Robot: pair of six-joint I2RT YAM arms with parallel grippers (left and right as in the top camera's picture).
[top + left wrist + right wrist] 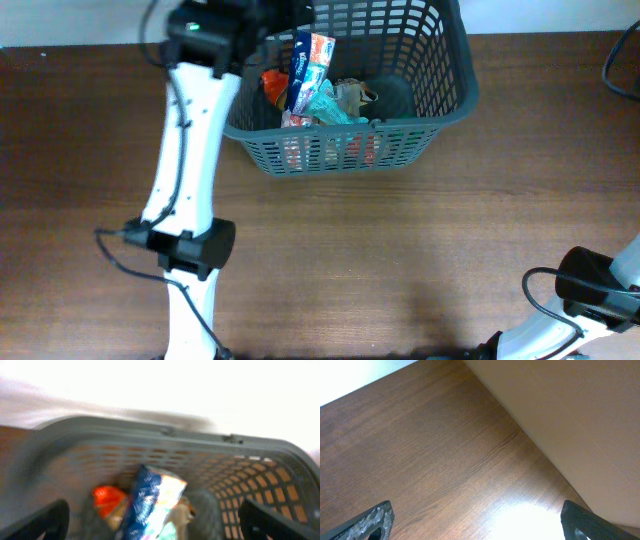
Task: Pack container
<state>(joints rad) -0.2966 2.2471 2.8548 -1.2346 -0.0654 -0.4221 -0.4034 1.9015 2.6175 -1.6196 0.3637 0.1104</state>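
Observation:
The dark grey container (455,60) stands at the table's far middle. It holds an upright blue, white and red packet (305,68), an orange item (274,84), a teal packet (330,105) and a dark round thing (392,95). My left gripper (280,12) hangs over the container's far left corner. The left wrist view is blurred and shows the left gripper (152,510) open and empty above the packet (150,505) and the orange item (107,500), inside the container's rim (125,427). My right gripper (477,515) is open and empty over bare wood.
The brown wooden table (400,250) spreads in front of the container. The left arm (185,150) runs up the left side. The right arm's body (590,285) sits at the front right corner. A beige surface (580,420) borders the table in the right wrist view.

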